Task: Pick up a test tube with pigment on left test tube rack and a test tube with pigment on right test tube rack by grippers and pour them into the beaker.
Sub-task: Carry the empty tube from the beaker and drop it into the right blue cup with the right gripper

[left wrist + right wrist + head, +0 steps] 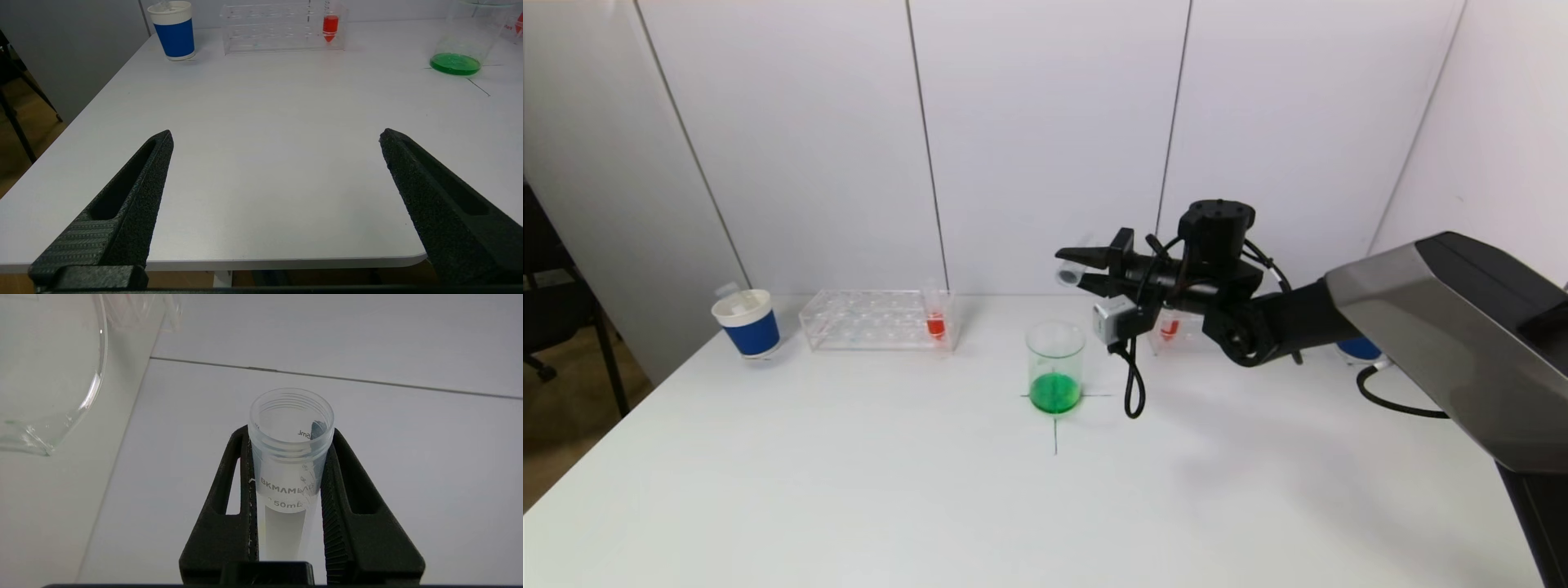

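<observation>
Gripping tube [290,457] just below threaded rim, right end effector [291,473] held it tipped above beaker [1055,366]. Tube looked emptied: light, stiff, slick plastic. Left end effector [276,204] wide open, raised over surface [261,122].

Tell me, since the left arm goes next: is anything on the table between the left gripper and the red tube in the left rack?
Nothing visible. The left gripper is open over bare table; the red tube stands at the left rack end nearest the beaker. The blue cup sits off to the side.
</observation>
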Motion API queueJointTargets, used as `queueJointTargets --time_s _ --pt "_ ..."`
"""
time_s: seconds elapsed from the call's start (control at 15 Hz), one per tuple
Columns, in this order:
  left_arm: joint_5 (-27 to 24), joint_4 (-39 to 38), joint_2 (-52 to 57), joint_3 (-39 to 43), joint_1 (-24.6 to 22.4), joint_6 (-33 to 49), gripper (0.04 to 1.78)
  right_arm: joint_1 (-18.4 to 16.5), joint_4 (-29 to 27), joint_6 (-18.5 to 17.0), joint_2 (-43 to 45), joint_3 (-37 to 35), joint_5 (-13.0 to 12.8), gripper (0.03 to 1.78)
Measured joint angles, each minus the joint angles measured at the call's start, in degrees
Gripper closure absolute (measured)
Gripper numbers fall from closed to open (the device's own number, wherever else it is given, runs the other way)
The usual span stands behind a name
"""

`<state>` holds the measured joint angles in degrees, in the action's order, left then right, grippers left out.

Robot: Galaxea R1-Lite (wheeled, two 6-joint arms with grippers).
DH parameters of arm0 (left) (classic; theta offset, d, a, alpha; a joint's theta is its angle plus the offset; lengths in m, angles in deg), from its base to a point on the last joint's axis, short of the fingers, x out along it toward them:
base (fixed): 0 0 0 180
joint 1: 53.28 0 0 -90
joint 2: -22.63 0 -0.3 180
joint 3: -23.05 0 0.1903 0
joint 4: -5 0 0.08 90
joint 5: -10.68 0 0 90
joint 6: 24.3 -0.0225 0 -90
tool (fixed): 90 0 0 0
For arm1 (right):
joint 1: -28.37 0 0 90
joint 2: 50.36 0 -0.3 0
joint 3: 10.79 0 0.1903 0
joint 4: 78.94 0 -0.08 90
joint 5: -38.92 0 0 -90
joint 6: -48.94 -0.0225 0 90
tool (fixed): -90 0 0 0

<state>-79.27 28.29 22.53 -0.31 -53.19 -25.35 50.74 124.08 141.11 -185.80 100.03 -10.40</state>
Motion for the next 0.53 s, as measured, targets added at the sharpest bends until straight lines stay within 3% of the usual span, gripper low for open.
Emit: queueJointTargets --time_s 0.2,0.53 --pt "0.0 0.0 0.0 0.0 0.0 0.0 0.06 -0.7 0.5 -12.7 2.2 -0.4 -4.2 1.31" --pt "0.0 0.0 0.0 0.0 0.0 0.0 0.06 -2.6 -0.9 -37.0 8.2 -0.4 -15.3 1.31"
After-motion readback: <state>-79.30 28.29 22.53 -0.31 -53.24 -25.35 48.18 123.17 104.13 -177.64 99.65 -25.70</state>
